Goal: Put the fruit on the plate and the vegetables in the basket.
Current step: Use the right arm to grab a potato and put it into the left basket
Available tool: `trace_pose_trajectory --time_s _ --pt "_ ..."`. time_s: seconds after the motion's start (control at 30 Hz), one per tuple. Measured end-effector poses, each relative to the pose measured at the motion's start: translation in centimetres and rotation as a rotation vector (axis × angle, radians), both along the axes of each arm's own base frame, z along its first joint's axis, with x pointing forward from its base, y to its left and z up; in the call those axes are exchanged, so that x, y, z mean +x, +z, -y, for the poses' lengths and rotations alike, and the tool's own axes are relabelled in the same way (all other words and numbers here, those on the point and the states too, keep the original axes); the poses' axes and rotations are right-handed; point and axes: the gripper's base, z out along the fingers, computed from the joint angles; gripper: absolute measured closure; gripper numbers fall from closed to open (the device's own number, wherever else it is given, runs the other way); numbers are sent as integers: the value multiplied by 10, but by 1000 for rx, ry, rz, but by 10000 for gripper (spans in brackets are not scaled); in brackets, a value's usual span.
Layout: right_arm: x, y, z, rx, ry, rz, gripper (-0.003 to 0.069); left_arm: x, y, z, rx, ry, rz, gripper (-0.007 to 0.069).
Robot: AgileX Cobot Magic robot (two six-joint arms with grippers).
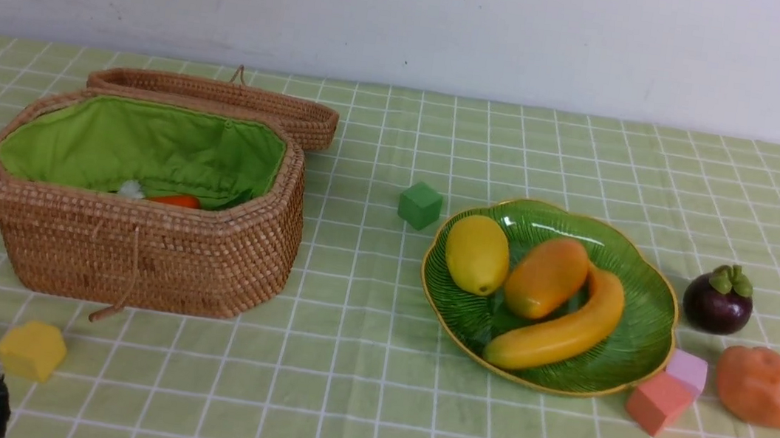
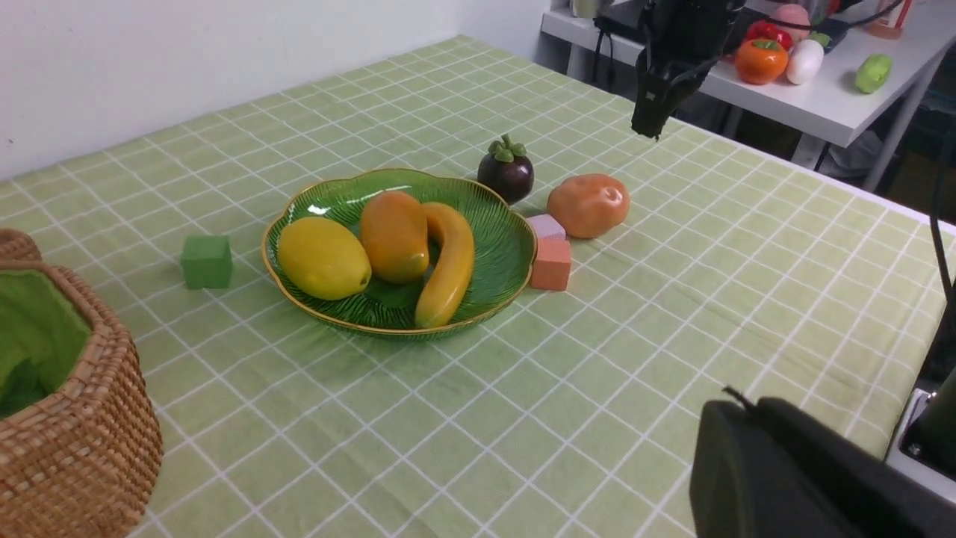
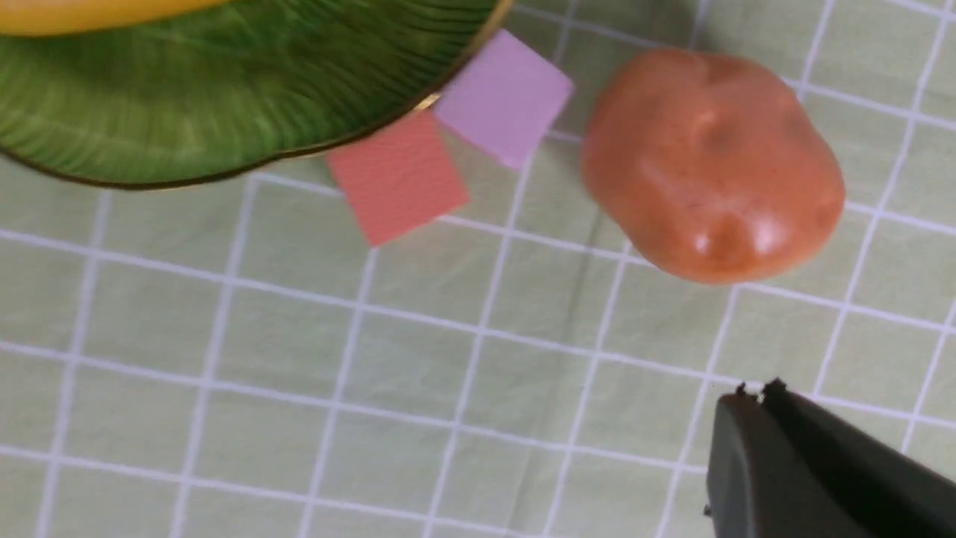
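right wrist view: right gripper [image 3: 756,390] closed, empty, hovering near potato [image 3: 713,164] on cloth [image 3: 299,336] near plate [image 3: 224,97]. likely potato next: open wide, straddle its narrow width, avoid pink block [image 3: 504,97]. left gripper [image 2: 743,418] closed, empty; mangosteen [image 1: 718,300] also off plate.

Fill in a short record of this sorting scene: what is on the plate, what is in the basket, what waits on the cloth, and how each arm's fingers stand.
On plate: lemon, mango, banana
In basket: carrot, partly seen; rest hidden by its wall
Waiting on cloth: mangosteen, potato, both right of the plate
Extras on cloth: green block, yellow block, pink block, lilac block
Left fingers: shut, empty
Right fingers: shut, empty, near potato, not touching
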Motion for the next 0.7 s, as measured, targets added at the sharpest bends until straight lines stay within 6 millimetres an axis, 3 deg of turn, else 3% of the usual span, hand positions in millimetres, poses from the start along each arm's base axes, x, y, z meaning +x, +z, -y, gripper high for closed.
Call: trace_pose_trajectory --time_s 0.1,0.13,0.2,0.27,0.33,0.43,0.7 --pt "11 -16 11 25 15 -1 478 0 -1 0 6 -4 -6 637" --pt "18 -24 11 28 48 6 379 -1 -1 0 9 -5 -9 637" --pt "21 -28 11 26 69 10 323 -1 -1 0 10 -6 -11 637" --pt "31 -41 11 6 147 19 130 -1 -2 0 15 -9 -16 637" --pt "38 -52 12 -24 235 16 33 -1 -3 0 23 -13 -24 637" --pt "45 -71 14 -64 352 -21 -13 -2 -4 0 34 -19 -35 637" --pt "60 -105 21 -156 476 -50 3 -2 -5 0 41 -22 -42 637"
